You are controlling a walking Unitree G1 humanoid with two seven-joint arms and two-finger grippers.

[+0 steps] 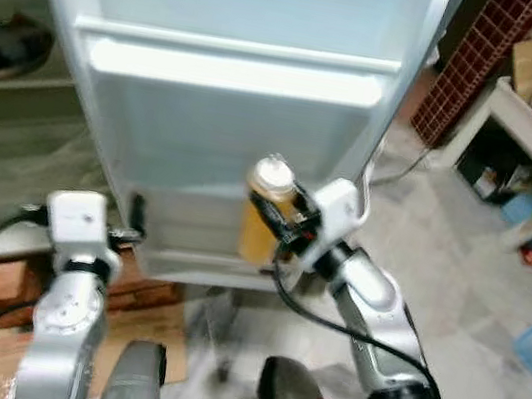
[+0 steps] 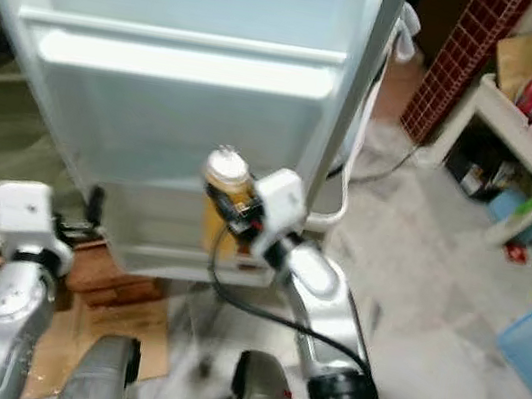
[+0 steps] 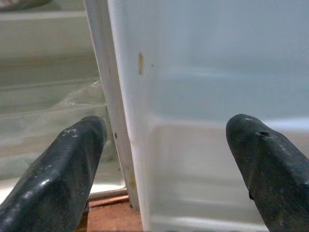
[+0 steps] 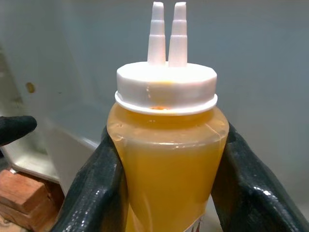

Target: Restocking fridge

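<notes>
Silver arms [image 1: 377, 298], black cables [image 1: 327, 326]

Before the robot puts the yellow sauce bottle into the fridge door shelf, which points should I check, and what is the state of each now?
1. Right pincer grips the sauce bottle on both sides: ok.
2. Bottle upright, white cap on: ok.
3. Fridge door open: ok.
4. Bottle inside the lower door shelf: not ok, still in front of it.
5. Left pincer open, straddling the door edge, apart from the bottle: ok.
6. Free space in the shelf: cannot tell.
</notes>
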